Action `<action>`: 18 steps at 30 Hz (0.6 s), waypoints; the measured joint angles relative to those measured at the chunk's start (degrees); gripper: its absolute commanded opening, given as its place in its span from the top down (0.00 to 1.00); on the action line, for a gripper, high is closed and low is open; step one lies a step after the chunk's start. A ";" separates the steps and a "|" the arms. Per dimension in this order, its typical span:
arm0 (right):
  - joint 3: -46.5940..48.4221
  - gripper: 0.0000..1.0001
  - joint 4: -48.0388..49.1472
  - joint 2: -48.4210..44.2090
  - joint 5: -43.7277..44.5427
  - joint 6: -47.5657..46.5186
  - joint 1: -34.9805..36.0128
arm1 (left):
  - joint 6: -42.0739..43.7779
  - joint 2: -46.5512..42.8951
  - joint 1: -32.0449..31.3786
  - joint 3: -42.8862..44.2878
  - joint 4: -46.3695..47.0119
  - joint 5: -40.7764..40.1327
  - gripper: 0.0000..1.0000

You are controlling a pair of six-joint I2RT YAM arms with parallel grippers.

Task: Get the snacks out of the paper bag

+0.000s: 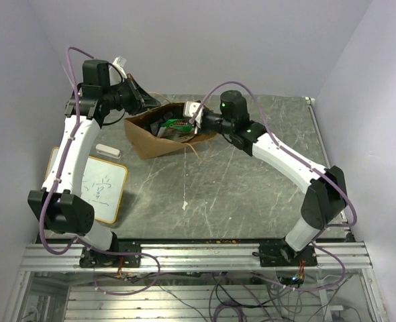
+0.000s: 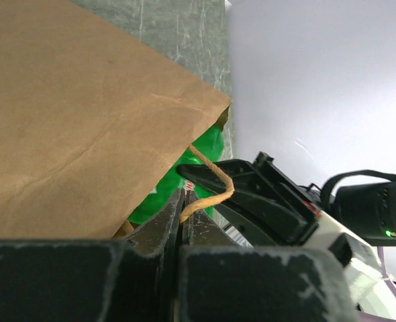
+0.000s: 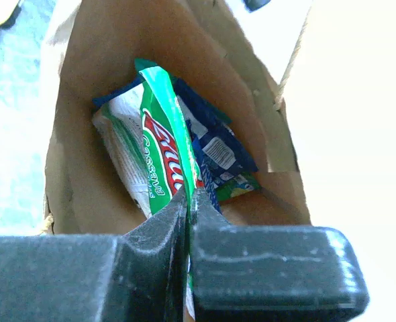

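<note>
The brown paper bag [image 1: 151, 134] lies at the back of the table, its mouth towards my right arm. My left gripper [image 2: 183, 196] is shut on its twisted string handle [image 2: 211, 191] at the rim; in the top view it [image 1: 139, 100] is at the bag's back left. My right gripper [image 3: 189, 194] is inside the bag's mouth [image 3: 104, 67], shut on the edge of the green-white packet with red logo [image 3: 159, 151]. Blue packets [image 3: 218, 147] and a yellow-green one [image 3: 241, 184] lie deeper in the bag. The small red packet is hidden.
A small whiteboard with writing [image 1: 101, 189] lies at the left by my left arm, with a white eraser [image 1: 109, 150] beside it. The bag's other string handle [image 1: 196, 153] trails on the grey table. Purple walls close in on the back and sides.
</note>
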 measured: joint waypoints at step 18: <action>6.21 1.00 0.35 -13.55 5.99 7.58 0.24 | -3.76 -1.55 0.00 -0.66 1.38 -2.51 0.93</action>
